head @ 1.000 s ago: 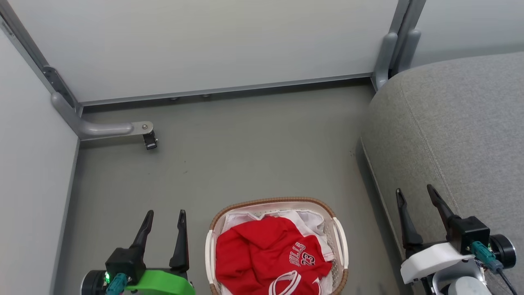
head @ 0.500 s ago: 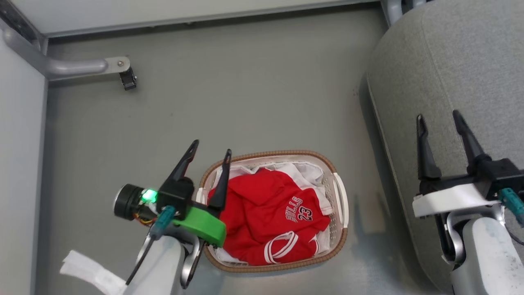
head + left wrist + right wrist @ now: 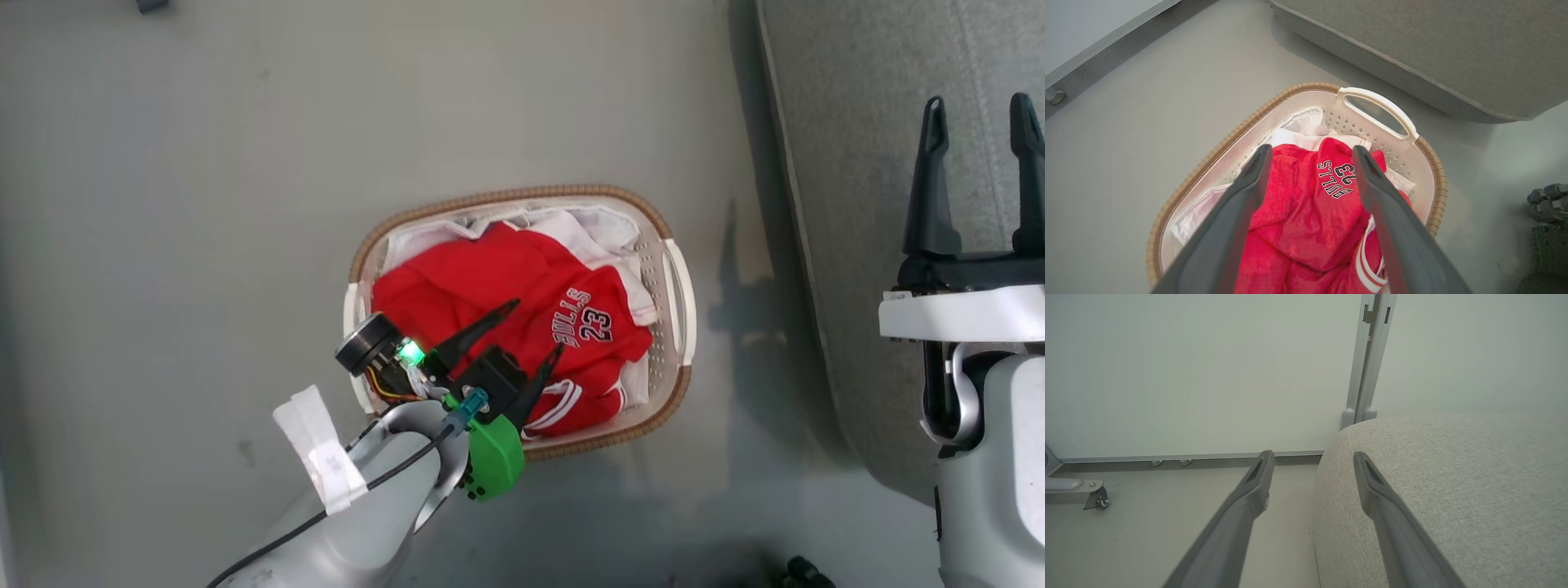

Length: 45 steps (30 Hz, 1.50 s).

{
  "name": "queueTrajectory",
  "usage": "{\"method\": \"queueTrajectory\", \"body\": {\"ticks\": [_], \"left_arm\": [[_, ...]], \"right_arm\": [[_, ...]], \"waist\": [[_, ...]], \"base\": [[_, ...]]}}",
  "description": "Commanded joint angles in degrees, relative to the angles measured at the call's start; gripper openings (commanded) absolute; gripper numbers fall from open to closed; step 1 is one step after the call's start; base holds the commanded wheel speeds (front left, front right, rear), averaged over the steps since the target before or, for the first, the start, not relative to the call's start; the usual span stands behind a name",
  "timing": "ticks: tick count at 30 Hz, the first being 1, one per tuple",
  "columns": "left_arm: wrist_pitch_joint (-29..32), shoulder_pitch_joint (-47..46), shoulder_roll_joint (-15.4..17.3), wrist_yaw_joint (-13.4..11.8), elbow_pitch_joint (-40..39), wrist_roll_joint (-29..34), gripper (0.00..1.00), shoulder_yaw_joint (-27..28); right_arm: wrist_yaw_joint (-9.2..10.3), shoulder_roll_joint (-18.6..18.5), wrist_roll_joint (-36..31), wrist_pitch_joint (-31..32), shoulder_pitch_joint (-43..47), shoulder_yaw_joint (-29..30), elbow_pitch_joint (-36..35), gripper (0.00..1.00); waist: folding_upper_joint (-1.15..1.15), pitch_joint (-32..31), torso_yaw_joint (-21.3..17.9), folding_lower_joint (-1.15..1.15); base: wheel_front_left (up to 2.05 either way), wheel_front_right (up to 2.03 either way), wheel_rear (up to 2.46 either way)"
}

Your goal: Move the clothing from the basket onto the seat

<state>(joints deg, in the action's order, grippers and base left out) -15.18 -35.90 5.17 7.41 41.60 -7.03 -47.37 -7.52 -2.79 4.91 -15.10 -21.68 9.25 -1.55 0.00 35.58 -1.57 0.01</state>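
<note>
The red clothing (image 3: 490, 286) with "Bulls 23" lettering lies heaped in the cream basket (image 3: 676, 278) on the floor, over some white fabric (image 3: 600, 224). My left gripper (image 3: 537, 327) hangs open above the red heap, fingers spread over the lettering; the left wrist view shows the clothing (image 3: 1306, 212) between the spread fingers of that gripper (image 3: 1310, 153), inside the basket (image 3: 1384, 108). At the right, my right gripper (image 3: 980, 110) stands open over the grey seat (image 3: 841, 163), holding nothing. The right wrist view shows that gripper (image 3: 1310, 457) at the seat (image 3: 1453, 490) front edge.
Smooth grey floor (image 3: 180, 204) surrounds the basket. White wall panels (image 3: 1208, 375) with a grey post (image 3: 1367, 359) stand behind, and a caster foot (image 3: 1096, 498) sits at the far left. A strip of white tape (image 3: 318, 445) hangs from my left forearm.
The head camera has tilted down, so the whole scene has shifted. My left gripper has swung from beside the basket to above the red clothing. The right gripper stays open by the seat.
</note>
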Motion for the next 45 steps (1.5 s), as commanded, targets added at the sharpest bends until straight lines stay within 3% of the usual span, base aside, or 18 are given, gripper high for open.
{"method": "queueTrajectory", "body": {"ticks": [1,15,25,27,28,30,31,45], "left_arm": [[0.04,-1.50,0.78,0.12,1.53,-1.14,1.00,-1.59],[0.04,-7.30,1.29,0.13,13.18,-12.85,1.00,-19.18],[0.35,-10.57,1.50,0.13,17.20,-20.05,0.99,-25.10],[0.93,-10.67,1.55,0.13,17.30,-20.76,0.73,-25.57],[1.02,-10.69,1.58,0.13,17.25,-21.13,0.44,-25.72],[1.32,-10.70,1.56,0.13,17.06,-21.84,0.25,-25.90],[1.35,-10.72,1.55,0.13,16.92,-22.26,0.02,-25.96],[-0.16,-11.98,2.87,0.14,13.73,-25.05,0.00,-25.40]], "right_arm": [[0.06,-0.19,0.88,-0.10,-0.59,0.29,-0.34,1.00],[0.06,-0.18,4.96,-0.10,-2.85,-0.94,-1.08,1.00],[0.06,-0.18,6.77,-0.10,-3.32,-2.07,-0.86,1.00],[0.06,-0.18,7.12,-0.10,-3.37,-2.37,-0.67,1.00],[0.05,-0.19,7.28,-0.10,-3.39,-2.52,-0.61,1.00],[0.06,-0.18,7.45,-0.10,-3.47,-2.79,-0.49,1.00],[0.06,-0.18,7.58,-0.10,-3.54,-2.95,-0.43,1.00],[0.06,-0.19,5.87,-0.10,-2.09,-3.30,1.15,1.00]], "waist": [[0.00,5.63,-2.22,-0.01],[0.00,10.70,-6.30,-0.01],[0.00,12.53,-8.90,-0.01],[0.00,12.54,-9.26,-0.01],[0.00,12.53,-9.43,-0.01],[0.00,12.52,-9.66,-0.01],[0.00,12.48,-9.75,-0.01],[0.00,6.72,-8.24,-0.01]], "base": [[0.00,0.00,0.00],[0.00,0.00,0.00],[0.00,0.00,0.00],[0.00,0.00,0.00],[0.00,0.00,0.00],[0.00,0.00,0.00],[0.00,0.00,0.00],[0.00,0.00,0.00]]}}
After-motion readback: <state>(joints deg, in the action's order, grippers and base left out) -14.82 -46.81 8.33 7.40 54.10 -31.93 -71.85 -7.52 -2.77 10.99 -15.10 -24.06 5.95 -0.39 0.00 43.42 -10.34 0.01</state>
